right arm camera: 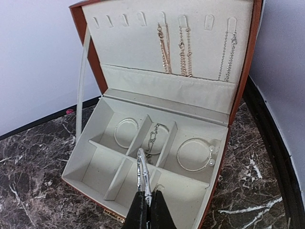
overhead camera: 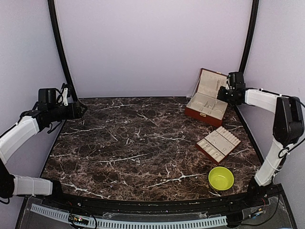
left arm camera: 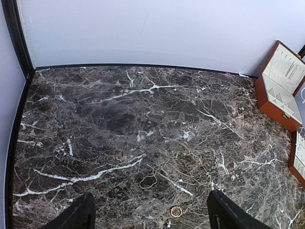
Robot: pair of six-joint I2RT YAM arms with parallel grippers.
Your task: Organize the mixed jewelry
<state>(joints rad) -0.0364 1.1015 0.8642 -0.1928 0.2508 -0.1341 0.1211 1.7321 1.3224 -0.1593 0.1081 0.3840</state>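
Jaws: right gripper clamped on bangle over box; left gripper apart (chain shows below it).

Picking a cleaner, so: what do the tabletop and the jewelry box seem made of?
Tabletop: polished dark marble or marble-look laminate, judging by white veins and sheen. Jewelry box: smooth reddish-brown shell, perhaps faux leather; its cream lining looks matte, velvet-like.

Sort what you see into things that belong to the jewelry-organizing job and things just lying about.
Job: bangle in right gripper, chain, ring, box, tray.
Lying about: bowl, apparently unused.
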